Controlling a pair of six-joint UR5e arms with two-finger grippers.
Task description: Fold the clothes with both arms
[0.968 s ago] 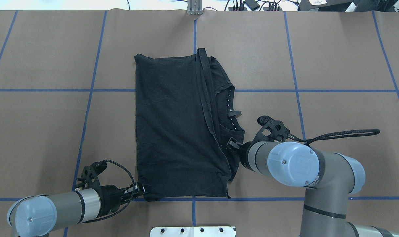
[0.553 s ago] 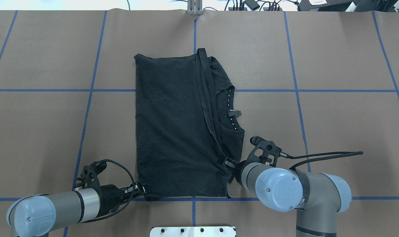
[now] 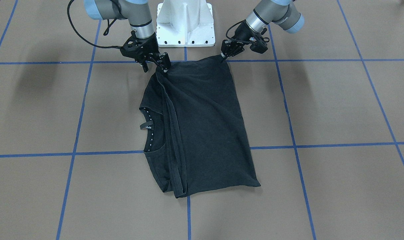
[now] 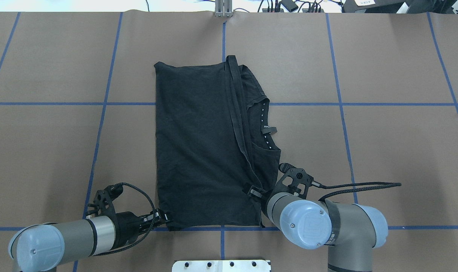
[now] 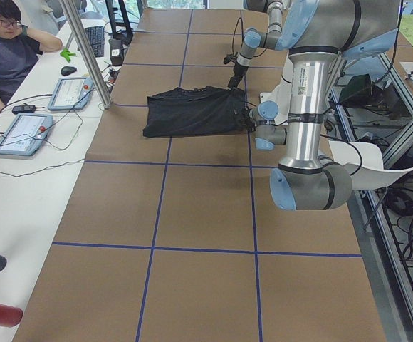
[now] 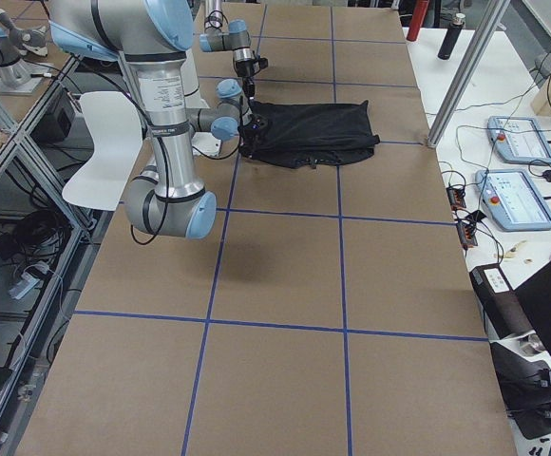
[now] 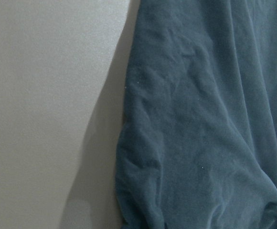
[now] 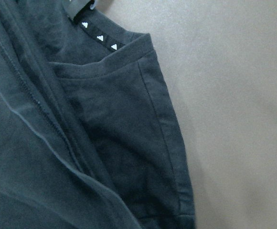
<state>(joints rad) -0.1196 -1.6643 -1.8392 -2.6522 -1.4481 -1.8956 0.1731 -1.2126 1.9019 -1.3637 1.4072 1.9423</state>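
1. T-shirt (image 4: 206,143): it lies folded into a flat rectangle on the brown table (image 4: 384,68), centred in front of the white pedestal base (image 3: 185,23). Its near short edge rests along the blue tape line (image 4: 421,227) closest to the robot. The long axis runs straight away from the robot. The collar (image 4: 266,139), with white triangles inside, opens toward the robot's right at about mid-length. A stitched hem strip (image 4: 234,109) runs lengthwise just left of the collar, from the near right corner to the far edge.

2. Left gripper (image 4: 164,218): the arm lies low over the table, and the fingers are pinched together on the near left corner of the T-shirt. The left wrist view shows creased fabric beside bare table.

3. Right gripper (image 4: 253,190): it touches the fabric at the near right corner, where the folds bunch. The jaw gap cannot be told. The right wrist view shows the collar band and a seamed edge.

4. Far side: a seated person (image 5: 7,50) is at the bench beyond the table edge.
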